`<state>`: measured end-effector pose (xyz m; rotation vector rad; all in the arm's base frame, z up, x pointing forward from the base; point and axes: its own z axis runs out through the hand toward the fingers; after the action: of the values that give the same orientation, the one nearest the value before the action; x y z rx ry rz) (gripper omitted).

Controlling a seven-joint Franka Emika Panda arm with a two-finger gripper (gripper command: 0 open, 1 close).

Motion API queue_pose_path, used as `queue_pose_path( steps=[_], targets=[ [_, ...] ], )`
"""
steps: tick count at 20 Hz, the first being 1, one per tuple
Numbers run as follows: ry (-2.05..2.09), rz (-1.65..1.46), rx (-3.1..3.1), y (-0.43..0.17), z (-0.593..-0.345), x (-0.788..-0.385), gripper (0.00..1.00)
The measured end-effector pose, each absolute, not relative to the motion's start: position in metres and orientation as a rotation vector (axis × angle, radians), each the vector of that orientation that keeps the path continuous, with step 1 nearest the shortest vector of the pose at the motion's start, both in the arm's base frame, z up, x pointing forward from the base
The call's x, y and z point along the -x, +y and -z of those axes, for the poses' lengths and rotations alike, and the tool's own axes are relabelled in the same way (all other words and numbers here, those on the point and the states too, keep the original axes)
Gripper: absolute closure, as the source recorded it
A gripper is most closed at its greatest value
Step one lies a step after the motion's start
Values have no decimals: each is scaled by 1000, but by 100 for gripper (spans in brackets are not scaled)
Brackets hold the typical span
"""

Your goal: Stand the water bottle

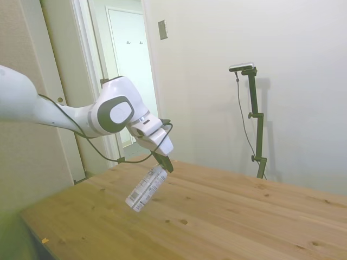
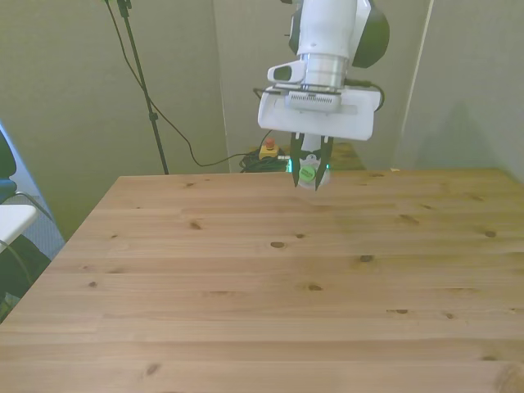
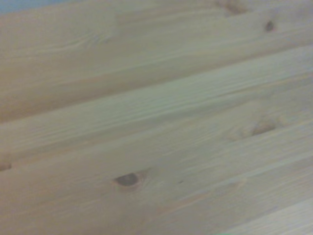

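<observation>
One small clear plastic water bottle (image 1: 145, 188) with a white label and a green cap is all I am holding. My black two-finger gripper (image 2: 309, 166) is clamped on it near the cap end. In the front view the green cap (image 2: 307, 173) shows between my two fingers, and one finger (image 2: 296, 160) sits on each side of it.

The bottle hangs tilted. Its cap end is up by my fingers and its bottom end slants down and back toward me, toward the wooden table (image 1: 227, 216). In the side view the bottom end looks close to the wood, but I cannot tell if it touches or floats just above.

The dark print on the label is too small and blurry to read. In the side view my fingers hide the cap. In the front view I see almost only the cap, because the rest of the bottle is behind it.

My wrist camera shows only blurry wooden boards (image 3: 156, 127) with a dark knot (image 3: 128, 179). The bottle is not in that picture.
</observation>
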<state>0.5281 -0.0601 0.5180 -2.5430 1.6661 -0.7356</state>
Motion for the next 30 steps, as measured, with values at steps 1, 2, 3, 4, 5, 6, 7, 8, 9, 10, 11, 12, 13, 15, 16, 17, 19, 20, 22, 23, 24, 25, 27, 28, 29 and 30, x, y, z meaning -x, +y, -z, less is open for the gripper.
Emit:
queue_pose_path(
  steps=[1,2,3,4,5,6,7,8,9,10,11,12,13,15,16,17,19,20,22,23,24,25,27,28,29,30],
  targets=[
    [1667,801,2532,-55,-518,-522,100],
    [1657,824,2533,-50,-516,-516,100],
    [1646,809,2551,-42,-510,-503,100],
    [1643,811,2554,-42,-510,-503,100],
    [1638,822,2556,-41,-509,-503,100],
    [1631,865,2546,-40,-510,-505,100],
    [1641,933,2519,-40,-511,-507,100],
    [1659,1000,2492,-41,-510,-509,100],
    [1682,1063,2462,-43,-507,-512,100],
    [1704,1120,2431,-47,-504,-515,100],
    [1727,1178,2398,-54,-500,-519,100],
    [1749,1230,2364,-60,-497,-523,100],
    [1776,1288,2321,-67,-495,-529,100],
    [1807,1399,2241,-73,-501,-539,100],
    [1814,1455,2201,-74,-504,-544,100],
    [1820,1510,2162,-75,-507,-549,100],
    [1841,1629,2083,-79,-511,-560,100],
    [1852,1691,2041,-80,-511,-567,100],
    [1878,1811,1951,-81,-505,-581,100],
    [1889,1870,1902,-80,-500,-588,100],
    [1896,1920,1857,-78,-491,-595,100],
    [1896,1952,1826,-75,-477,-601,100],
    [1904,1971,1820,-70,-446,-609,100],
    [1907,1971,1826,-70,-442,-614,100],
    [1907,1976,1818,-71,-444,-619,100],
    [1907,1982,1806,-71,-448,-622,100]
  ],
)
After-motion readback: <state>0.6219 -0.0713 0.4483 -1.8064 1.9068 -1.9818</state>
